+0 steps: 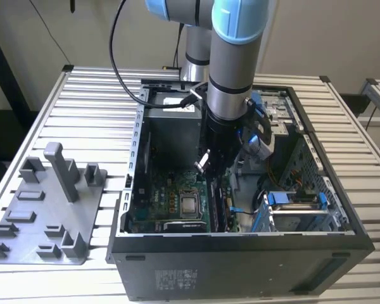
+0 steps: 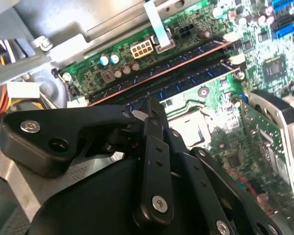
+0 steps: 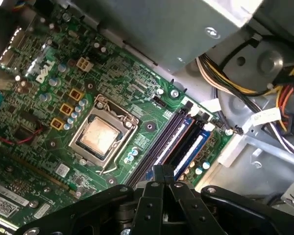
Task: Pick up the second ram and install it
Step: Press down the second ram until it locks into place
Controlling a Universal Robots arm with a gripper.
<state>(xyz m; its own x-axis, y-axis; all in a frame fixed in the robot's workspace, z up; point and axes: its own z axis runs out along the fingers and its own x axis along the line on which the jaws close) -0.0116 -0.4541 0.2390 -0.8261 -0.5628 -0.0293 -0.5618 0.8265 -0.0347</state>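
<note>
The gripper [image 1: 210, 170] hung low inside the open computer case [image 1: 240, 266], just above the motherboard [image 3: 63, 98] and its memory slots [image 3: 179, 139]. In both wrist views its black fingers [image 2: 154, 122] stood pressed together at the tips, nothing visible between them. The second ram [image 2: 186, 61] lay seated in a slot directly ahead of the fingertips. The grey holder tray [image 1: 44, 215] sat on the slatted surface [image 1: 88, 101] at the exterior view's left.
</note>
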